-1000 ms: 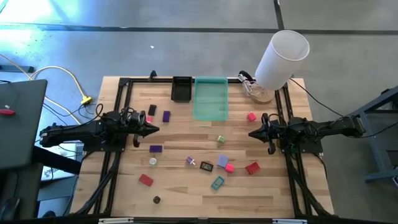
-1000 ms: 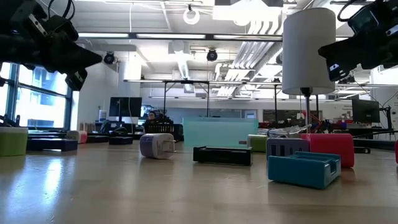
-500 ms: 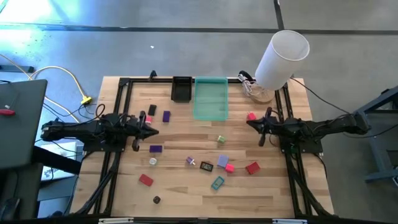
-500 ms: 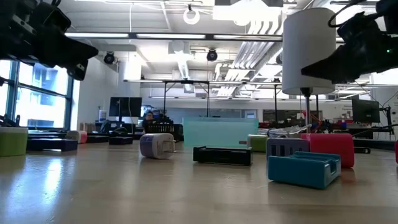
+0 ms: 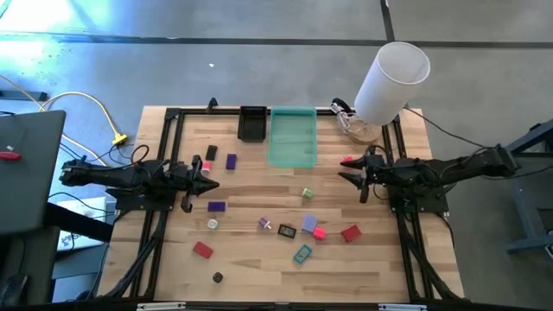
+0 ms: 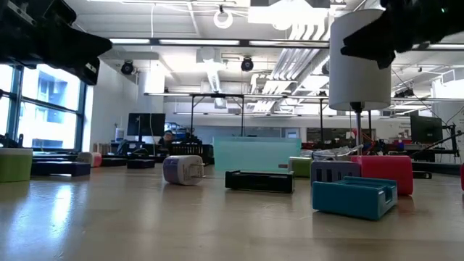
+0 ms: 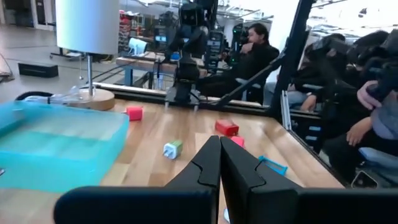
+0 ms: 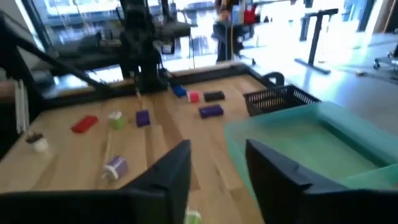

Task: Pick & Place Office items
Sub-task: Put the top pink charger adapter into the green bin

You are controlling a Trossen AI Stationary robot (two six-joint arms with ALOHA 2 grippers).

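A pink block (image 5: 348,161) lies just beside the right claw (image 5: 344,170), whose fingers are spread, near the green tray (image 5: 292,136). The left claw (image 5: 213,180) is pressed together, with two purple blocks (image 5: 216,206) nearby. About a dozen items dot the counter (image 5: 259,259).

Bright ceiling lights (image 6: 225,18) shine down. The desk (image 6: 145,225) up close looks blurry and shiny. The right wrist view is smeared.
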